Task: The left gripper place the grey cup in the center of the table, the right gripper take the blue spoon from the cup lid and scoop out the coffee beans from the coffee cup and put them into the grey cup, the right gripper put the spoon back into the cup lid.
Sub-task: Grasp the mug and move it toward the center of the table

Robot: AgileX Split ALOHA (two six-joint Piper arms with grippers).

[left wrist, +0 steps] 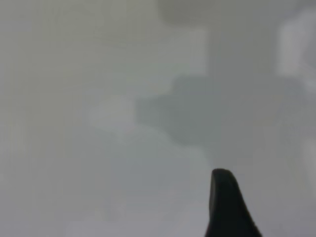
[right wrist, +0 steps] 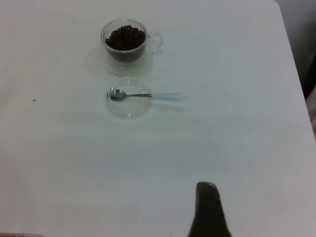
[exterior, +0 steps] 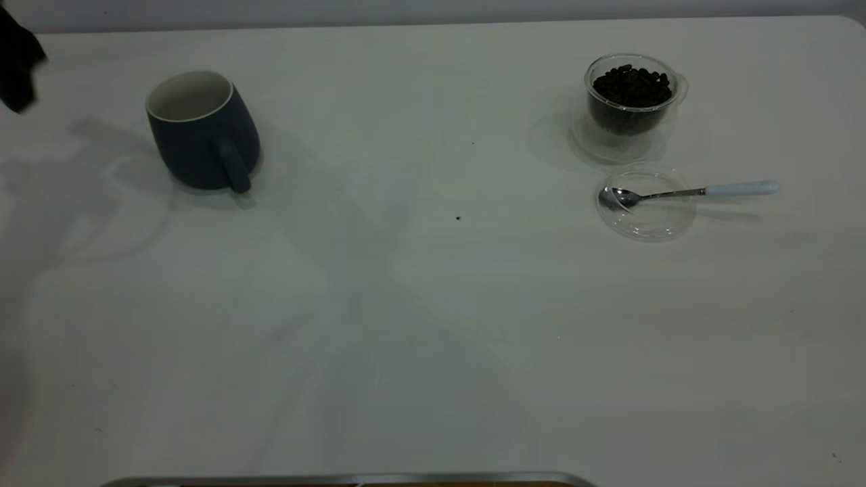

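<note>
While the left gripper [exterior: 17, 61] hangs at the table [exterior: 406, 325] edge, jaw state unclear, grey cup [exterior: 203, 132] apart

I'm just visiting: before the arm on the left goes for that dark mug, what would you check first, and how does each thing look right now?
1. Dark blue-grey matte mug upright, handle reachable: ok.
2. White tabletop middle free for it: ok.
3. Left gripper open: cannot tell.
4. Pale-blue-handled metal spoon resting, bowl in the clear glass lid: ok.
5. Clear glass cup holds dark coffee beans: ok.
6. Right gripper clear of everything: ok.
</note>
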